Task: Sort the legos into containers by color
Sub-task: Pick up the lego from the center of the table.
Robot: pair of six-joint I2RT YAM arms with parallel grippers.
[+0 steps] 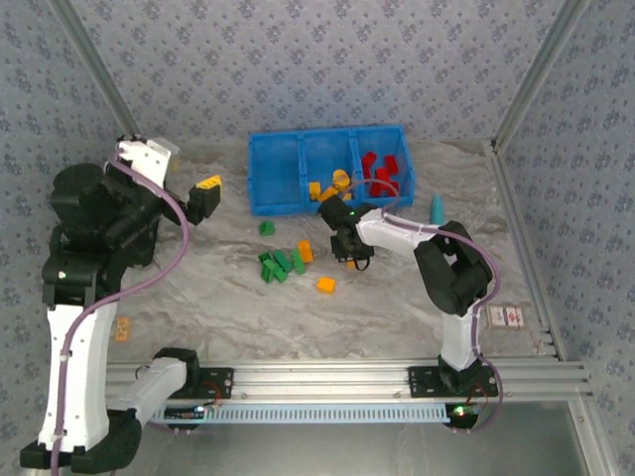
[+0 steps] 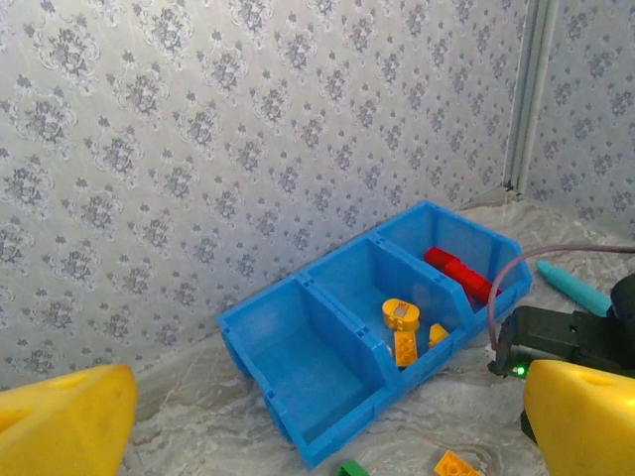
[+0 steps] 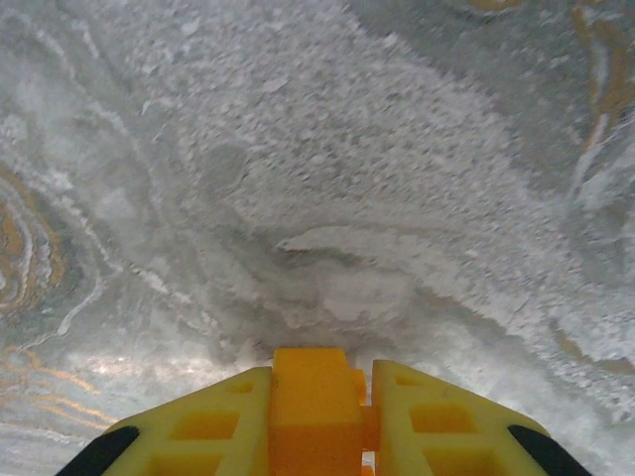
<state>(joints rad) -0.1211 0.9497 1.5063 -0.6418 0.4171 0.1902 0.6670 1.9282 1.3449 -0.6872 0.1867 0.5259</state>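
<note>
The blue container (image 1: 327, 171) stands at the back with three compartments: the left one bare, orange-yellow legos (image 1: 335, 184) in the middle, red legos (image 1: 382, 171) on the right. Loose on the table lie green legos (image 1: 278, 265) and orange ones (image 1: 325, 285). My right gripper (image 1: 347, 253) is low over the table in front of the bin, shut on an orange-yellow lego (image 3: 310, 397) between its yellow fingers (image 3: 208, 426). My left gripper (image 1: 206, 193) hangs open and holds nothing, left of the bin (image 2: 337, 327). Orange legos (image 2: 402, 319) and red ones (image 2: 456, 270) lie in the bin.
A slim teal piece (image 1: 436, 208) lies right of the bin by the frame rail. A single green lego (image 1: 266, 228) sits in front of the bin's left compartment. Patterned walls close off the back and sides. The right arm's black wrist (image 2: 566, 337) is in front of the bin's middle compartment.
</note>
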